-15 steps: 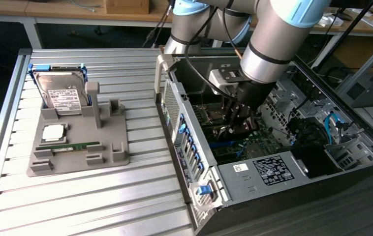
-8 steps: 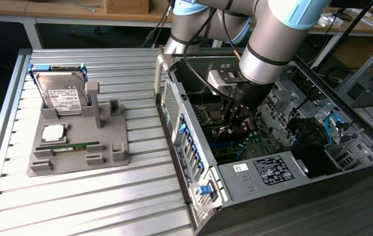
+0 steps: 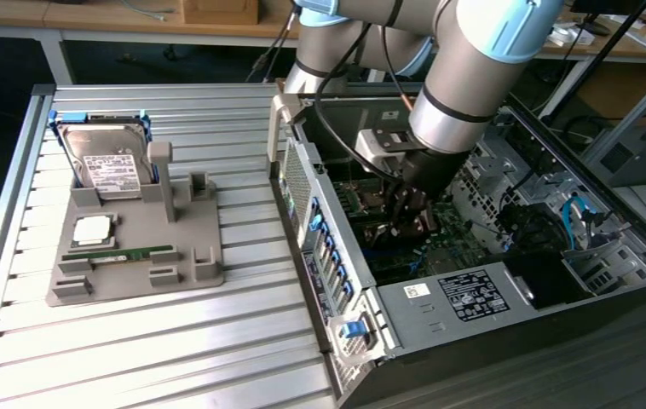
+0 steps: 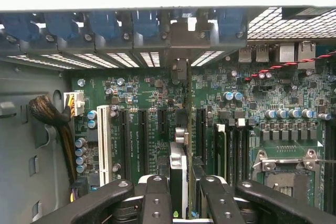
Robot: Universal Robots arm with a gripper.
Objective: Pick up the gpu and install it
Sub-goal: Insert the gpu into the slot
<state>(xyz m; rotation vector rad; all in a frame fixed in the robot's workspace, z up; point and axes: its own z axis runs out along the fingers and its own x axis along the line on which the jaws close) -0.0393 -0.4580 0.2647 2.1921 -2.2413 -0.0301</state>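
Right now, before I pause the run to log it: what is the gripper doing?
Gripper: closed on the gpu, which it holds edge-on over the motherboard.

The gpu, a thin dark card with silvery metal, is clamped edge-on and upright in the gripper, extending forward beyond its fingertips.
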